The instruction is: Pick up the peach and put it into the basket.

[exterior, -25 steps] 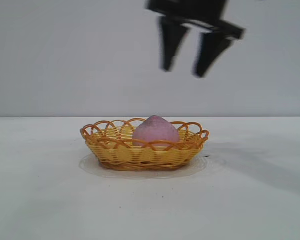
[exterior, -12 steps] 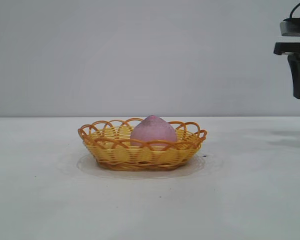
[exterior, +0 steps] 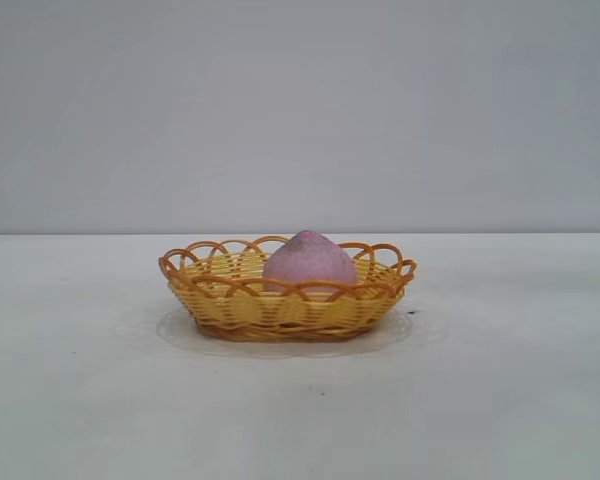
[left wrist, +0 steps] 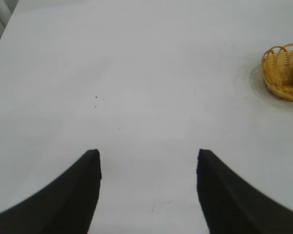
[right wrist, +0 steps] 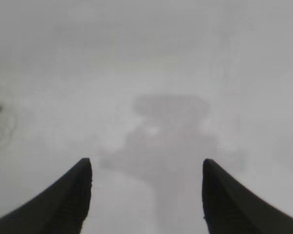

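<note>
Resting in the basket: peach delivered

Sitting inside the basket [exterior: 287, 300] on the white surface [exterior: 500, 400], the peach [exterior: 309, 263] is pointing tip up. Left end effector [left wrist: 147, 163] is hovering over bare surface, well apart from the basket, fingers spread and empty. Right end effector [right wrist: 146, 170] is likewise hanging spread wide, gripping nothing.

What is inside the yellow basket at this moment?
The pink peach sits inside the basket, its pointed top above the rim. Its lower part and the basket floor under it are covered by the woven wall.
</note>
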Robot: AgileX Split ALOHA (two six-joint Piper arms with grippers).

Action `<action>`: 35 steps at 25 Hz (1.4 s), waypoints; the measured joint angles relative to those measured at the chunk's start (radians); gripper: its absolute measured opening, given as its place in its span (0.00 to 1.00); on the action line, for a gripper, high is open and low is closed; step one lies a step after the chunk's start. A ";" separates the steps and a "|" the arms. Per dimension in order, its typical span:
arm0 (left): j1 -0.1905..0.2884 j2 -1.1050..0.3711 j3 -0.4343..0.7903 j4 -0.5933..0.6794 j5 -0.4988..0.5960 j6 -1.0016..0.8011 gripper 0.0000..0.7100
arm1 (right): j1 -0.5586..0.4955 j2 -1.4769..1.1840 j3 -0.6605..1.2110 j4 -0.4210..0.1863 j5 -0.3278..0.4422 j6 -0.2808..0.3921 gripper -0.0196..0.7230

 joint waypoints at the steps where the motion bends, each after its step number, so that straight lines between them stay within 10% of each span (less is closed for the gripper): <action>1: 0.000 0.000 0.000 0.000 0.000 0.000 0.59 | 0.000 -0.046 0.048 0.000 0.032 0.000 0.64; 12: 0.000 0.000 0.000 0.000 0.000 0.000 0.59 | 0.000 -0.528 0.395 0.000 0.146 0.002 0.64; 35: 0.000 0.000 0.002 0.000 0.000 0.000 0.59 | 0.000 -1.296 0.401 -0.011 0.180 -0.073 0.64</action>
